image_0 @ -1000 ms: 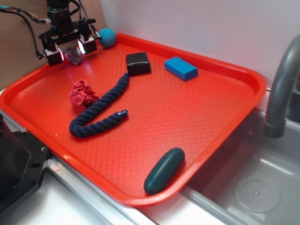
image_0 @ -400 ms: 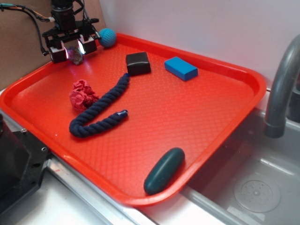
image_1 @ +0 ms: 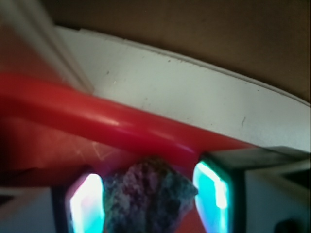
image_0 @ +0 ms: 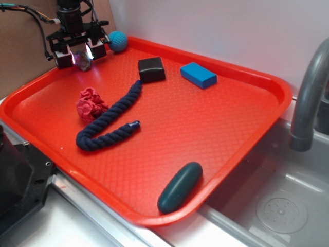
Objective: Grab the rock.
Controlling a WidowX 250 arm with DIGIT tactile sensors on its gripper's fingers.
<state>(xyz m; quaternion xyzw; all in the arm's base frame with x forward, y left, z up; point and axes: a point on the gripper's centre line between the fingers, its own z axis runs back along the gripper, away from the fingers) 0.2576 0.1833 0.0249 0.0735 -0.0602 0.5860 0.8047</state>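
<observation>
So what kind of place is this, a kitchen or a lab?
Probably a mock kitchen counter set up for robot trials: a grey faucet curves over a steel sink, and beside it a red tray holds assorted small objects.

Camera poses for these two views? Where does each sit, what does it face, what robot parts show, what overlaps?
Exterior: off the tray's near corner, raised, looking down across the red tray toward the back wall; shows the gripper at the far left corner.
Wrist: on the gripper, looking past its fingers at the tray rim.
Shared: the rock between the fingers, tray rim.
</observation>
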